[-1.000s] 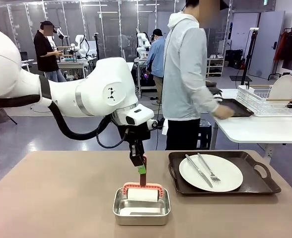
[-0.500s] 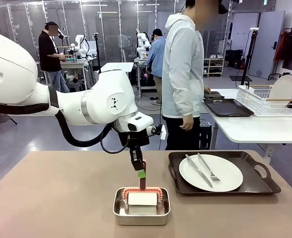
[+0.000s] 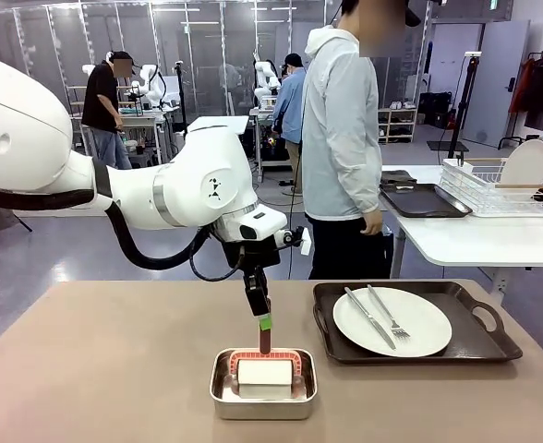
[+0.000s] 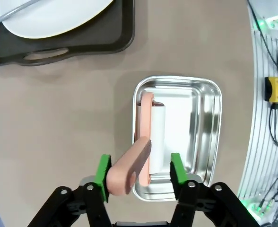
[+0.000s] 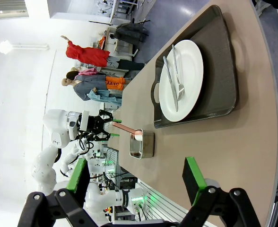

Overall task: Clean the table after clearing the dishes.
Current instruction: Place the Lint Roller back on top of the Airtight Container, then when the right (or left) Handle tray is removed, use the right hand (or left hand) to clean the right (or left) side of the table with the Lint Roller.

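Note:
A pink-handled roller (image 3: 264,371) with a white roll lies in a small steel pan (image 3: 222,391) on the taupe table (image 3: 105,369). Its handle (image 4: 129,166) rises between the green pads of my left gripper (image 3: 264,324), whose jaws stand open around it (image 4: 139,173); the handle leans by the left pad. To the pan's right, a white plate (image 3: 417,325) with knife and fork rests on a dark tray (image 3: 482,351). My right gripper (image 5: 136,177) is open with nothing in it, over the table's near side, looking at that plate (image 5: 188,78) from afar.
A person in a pale jacket (image 3: 343,138) stands at the table's far side. Behind right, a white table (image 3: 475,235) carries a dark tray (image 3: 424,201) and a wire rack (image 3: 498,189) with a plate (image 3: 527,162). Bare tabletop lies left of the pan.
My left gripper lowered the roller into the pan and opened off its handle. The person set the tray on the white table and drew the hand back.

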